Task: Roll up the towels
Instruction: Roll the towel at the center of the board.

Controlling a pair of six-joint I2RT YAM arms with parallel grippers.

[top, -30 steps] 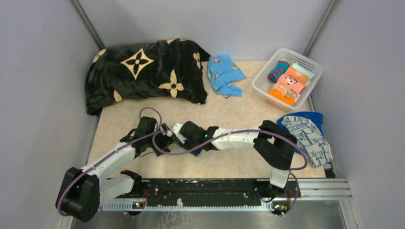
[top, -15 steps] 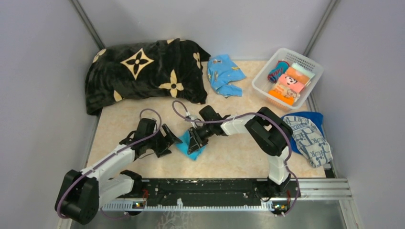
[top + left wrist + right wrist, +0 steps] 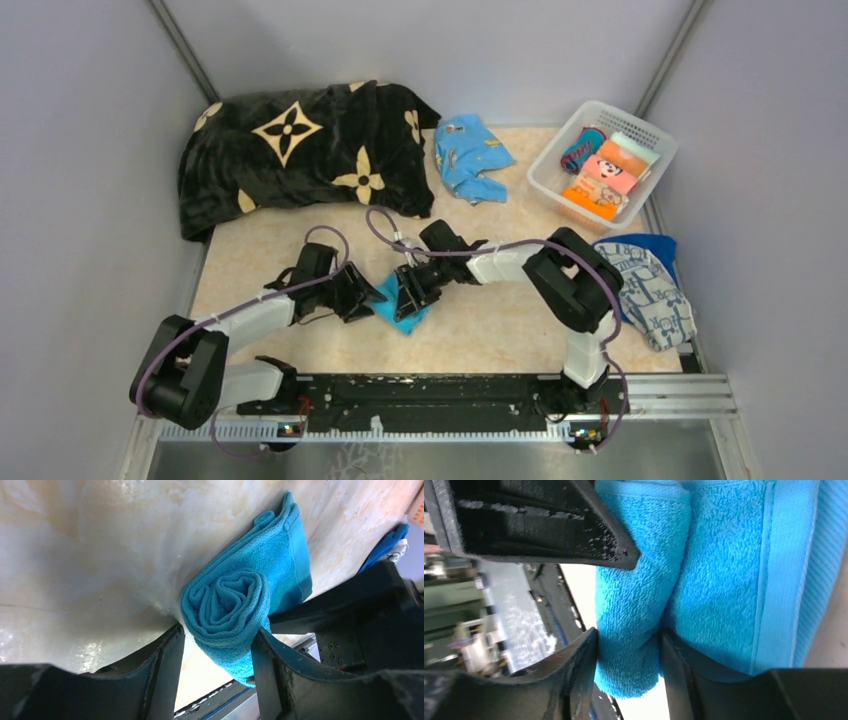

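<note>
turquoise towel (image 3: 400, 310) part-rolled, flap left | left gripper (image 3: 216, 629) jaws clasp roll end | right gripper (image 3: 629, 632) jaws pinch fold | 3 o'clock: white printed towel (image 3: 648, 295), royal-blue towel (image 3: 650, 243) unrolled

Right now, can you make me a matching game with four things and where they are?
Things:
1. turquoise towel
2. blanket
3. basket
4. white towel

Places:
A. far right corner
B. middle, rolled up
C. near right side
D. far left corner

Pairs: 1-B, 2-D, 3-A, 4-C
</note>
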